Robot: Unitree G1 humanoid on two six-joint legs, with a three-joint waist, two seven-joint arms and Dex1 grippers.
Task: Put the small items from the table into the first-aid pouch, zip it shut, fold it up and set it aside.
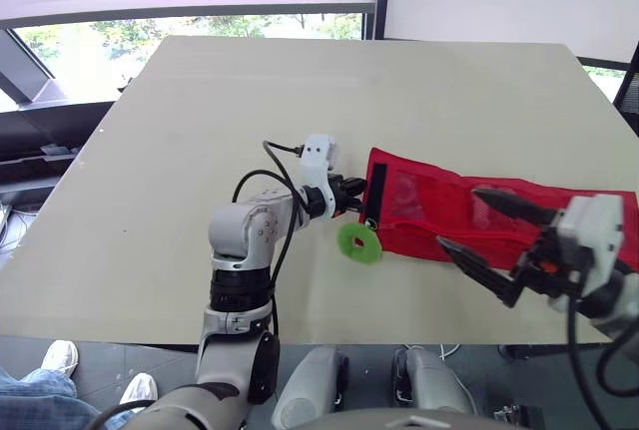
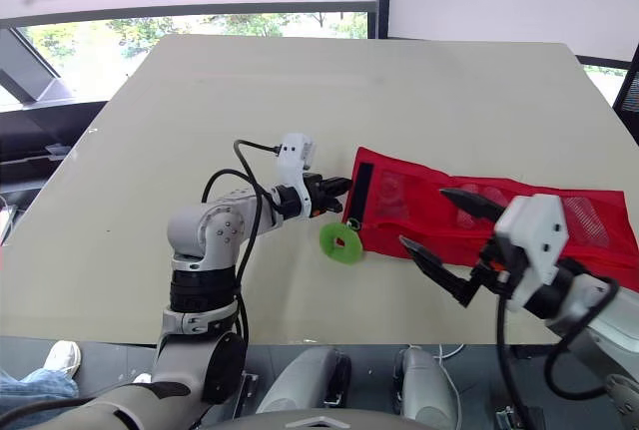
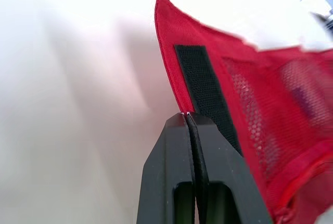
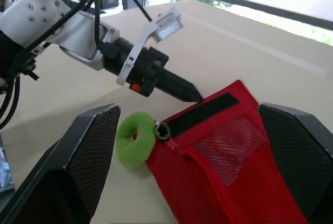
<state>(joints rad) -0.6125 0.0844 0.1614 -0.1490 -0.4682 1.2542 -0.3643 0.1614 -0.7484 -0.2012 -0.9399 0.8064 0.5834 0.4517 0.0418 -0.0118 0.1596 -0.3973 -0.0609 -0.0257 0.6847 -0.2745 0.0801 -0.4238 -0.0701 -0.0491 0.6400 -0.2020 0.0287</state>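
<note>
A red mesh first-aid pouch [image 1: 439, 215] lies flat on the beige table [image 1: 200, 101], right of centre. It has a black velcro strip [image 3: 208, 94] at its left end and a green ring zip pull [image 1: 358, 242] at its near left corner. My left gripper [image 1: 361, 191] is shut on the pouch's left edge, which rises slightly at the fingertips [image 3: 186, 117]. Above the middle of the pouch, my right gripper [image 1: 459, 217] hovers wide open and holds nothing. Faint shapes show through the mesh.
The table's front edge runs just below the pouch and the right arm. Bare tabletop spreads to the left and behind. A person's white shoes [image 1: 60, 358] stand on the floor at the near left.
</note>
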